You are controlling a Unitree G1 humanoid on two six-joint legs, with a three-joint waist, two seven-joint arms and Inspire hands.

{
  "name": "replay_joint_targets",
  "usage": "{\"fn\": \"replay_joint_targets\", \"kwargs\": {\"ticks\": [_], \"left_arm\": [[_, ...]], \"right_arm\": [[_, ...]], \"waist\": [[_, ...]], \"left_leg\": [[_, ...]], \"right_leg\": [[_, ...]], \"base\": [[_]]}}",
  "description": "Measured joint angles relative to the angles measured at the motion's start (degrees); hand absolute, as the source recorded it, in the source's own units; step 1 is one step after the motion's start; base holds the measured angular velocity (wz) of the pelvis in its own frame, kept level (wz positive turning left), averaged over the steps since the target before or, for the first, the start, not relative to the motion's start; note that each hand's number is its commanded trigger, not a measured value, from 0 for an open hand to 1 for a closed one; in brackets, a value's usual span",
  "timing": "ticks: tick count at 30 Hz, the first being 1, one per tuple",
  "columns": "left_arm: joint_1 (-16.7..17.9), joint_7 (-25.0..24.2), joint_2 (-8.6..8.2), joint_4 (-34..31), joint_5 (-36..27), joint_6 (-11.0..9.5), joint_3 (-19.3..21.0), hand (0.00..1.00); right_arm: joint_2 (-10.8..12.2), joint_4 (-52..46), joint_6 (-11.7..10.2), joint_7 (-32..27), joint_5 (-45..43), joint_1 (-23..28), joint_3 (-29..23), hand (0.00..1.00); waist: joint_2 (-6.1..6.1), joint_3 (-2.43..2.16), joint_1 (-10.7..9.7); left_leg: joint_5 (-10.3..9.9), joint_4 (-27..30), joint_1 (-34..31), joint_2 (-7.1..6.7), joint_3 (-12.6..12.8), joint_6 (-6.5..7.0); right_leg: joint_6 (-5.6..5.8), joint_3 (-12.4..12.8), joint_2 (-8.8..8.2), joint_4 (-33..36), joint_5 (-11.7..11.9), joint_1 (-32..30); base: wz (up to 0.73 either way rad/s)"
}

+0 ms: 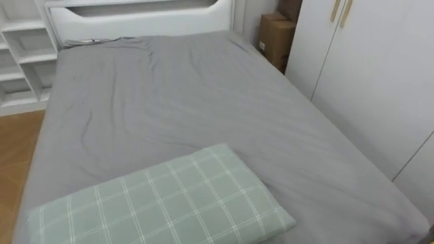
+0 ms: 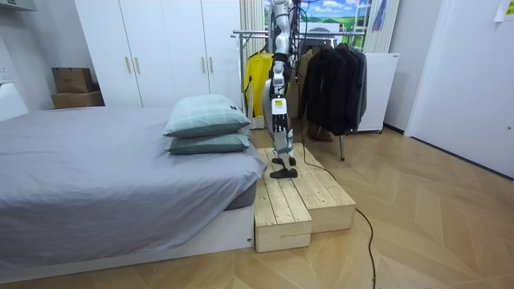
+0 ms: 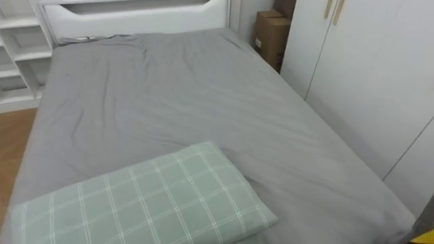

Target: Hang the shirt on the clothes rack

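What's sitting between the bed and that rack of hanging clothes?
In the room view, a low wooden platform lies between the bed and the clothes rack; the robot stands on it.

A matt grey cloth sheet [image 1: 203, 95] is lying creased under a woven checked pillow [image 1: 169, 200], smooth white wardrobe doors [image 1: 366, 74] are gleaming faintly, and a step platform [image 2: 301, 201] is showing bare, pale wood planks.

Grey bed [image 1: 203, 102] filling center frame; white wardrobe [image 1: 366, 81] standing right; shelf [image 1: 20, 54] sitting upper left.
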Motion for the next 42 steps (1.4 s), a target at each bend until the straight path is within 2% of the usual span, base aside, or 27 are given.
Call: {"fn": "replay_joint_targets", "kwargs": {"ticks": [5, 11, 13, 17, 22, 24, 26, 27, 33, 38, 42], "left_arm": [[0.71, -0.05, -0.25, -0.20, 2.66, 0.65, 0.06, 0.00], [0.36, -0.13, -0.49, -0.17, 2.64, 1.16, 0.20, 0.00], [-0.08, -0.24, -0.54, -0.27, 2.79, 1.13, -1.16, 0.00], [-0.42, -1.10, -0.59, -0.32, 5.05, 1.13, -2.89, 0.00], [-1.19, -2.04, -0.79, -1.28, 7.38, 1.03, -3.15, 0.00], [-1.62, -2.49, -0.77, -1.40, 8.84, 1.02, -3.14, 0.00], [-2.05, -2.64, -0.77, -1.51, 8.86, 0.96, -3.13, 0.00], [-2.11, -2.74, -0.77, -1.84, 8.86, 0.93, -3.13, 0.00], [-2.64, -3.30, -0.81, -2.25, 8.80, 0.69, -3.21, 0.00], [-3.31, -4.06, -0.78, -2.24, 8.81, 0.66, -5.30, 0.00], [-3.17, -5.09, -0.83, -2.20, 8.81, 0.82, -5.36, 0.00]], "right_arm": [[-0.21, 0.12, -0.07, 2.84, 3.54, 0.84, 0.26, 0.00], [-0.59, 0.62, 0.04, 3.71, 3.81, 1.69, 0.20, 0.00], [-0.60, 0.82, 0.08, 3.69, 3.83, 1.77, 0.26, 0.00], [-0.60, 0.90, 0.07, 3.45, 3.87, 1.69, 0.32, 0.00], [-0.39, 0.26, -0.57, 2.95, 6.22, 1.68, 0.67, 0.00], [-0.17, -0.17, -0.82, 2.94, 7.50, 1.71, 1.19, 0.00], [-0.16, -0.35, -1.24, 3.01, 8.52, 1.73, 1.32, 0.00], [-0.15, -0.51, -1.30, 3.12, 8.74, 1.74, 1.45, 0.00], [-0.36, -1.43, -1.88, 4.17, 9.22, 2.40, 2.43, 0.00], [-0.54, -2.36, -2.32, 4.18, 9.20, 2.88, 2.53, 0.00], [-0.89, -2.47, -2.39, 4.32, 9.23, 2.95, 2.54, 0.00]], "waist": [[0.05, 0.08, 0.22], [0.25, 0.07, -0.23], [0.20, 0.10, -0.51], [0.15, 0.16, -0.51], [0.16, 0.14, -0.43], [0.15, 0.13, -0.66], [-0.03, 0.23, -0.70], [0.16, 0.11, -0.70], [0.30, 0.09, -0.65], [0.67, 0.01, -0.61], [1.16, 0.01, -0.61]], "left_leg": [[0.09, 0.10, 0.13, -0.03, -1.98, -0.19], [0.42, 0.25, 0.10, 0.02, -3.58, -0.73], [0.51, 0.23, 0.09, -0.02, -4.18, -0.86], [0.59, 0.20, 0.10, -0.06, -4.43, -0.98], [0.61, 0.25, 0.19, -0.07, -4.52, -1.01], [0.61, 0.28, 0.11, -0.07, -4.95, -1.01], [0.61, 0.28, 0.10, -0.09, -5.03, -1.01], [0.61, 0.28, 0.10, -0.10, -5.03, -1.01], [0.60, 0.29, -0.09, -0.07, -5.09, -1.02], [0.60, 0.39, -0.63, -0.10, -5.42, -1.03], [0.60, 0.38, -0.93, -0.29, -5.45, -1.04]], "right_leg": [[0.00, -0.13, 0.24, -0.90, 0.01, 1.45], [-0.01, -0.25, 0.60, -0.83, 0.00, 2.06], [-0.01, -0.17, 0.69, -0.87, 0.00, 2.30], [-0.02, -0.27, 0.78, -0.89, -0.01, 2.40], [-0.02, -0.27, 0.82, -0.90, -0.01, 2.57], [-0.02, -1.11, 0.78, -0.92, -0.01, 2.72], [-0.02, -1.15, 0.79, -0.89, -0.01, 2.75], [-0.02, -1.15, 0.80, -0.90, -0.01, 2.76], [-0.02, -0.91, 0.90, -0.91, -0.01, 2.61], [-0.03, -0.76, 0.92, -1.50, 0.00, 2.50], [-0.03, -0.78, 0.95, -1.80, 0.00, 2.34]], "base": [[0.24], [0.12], [0.12], [0.03], [0.01], [0.09], [0.04], [0.00], [0.00], [0.03], [0.00]]}}
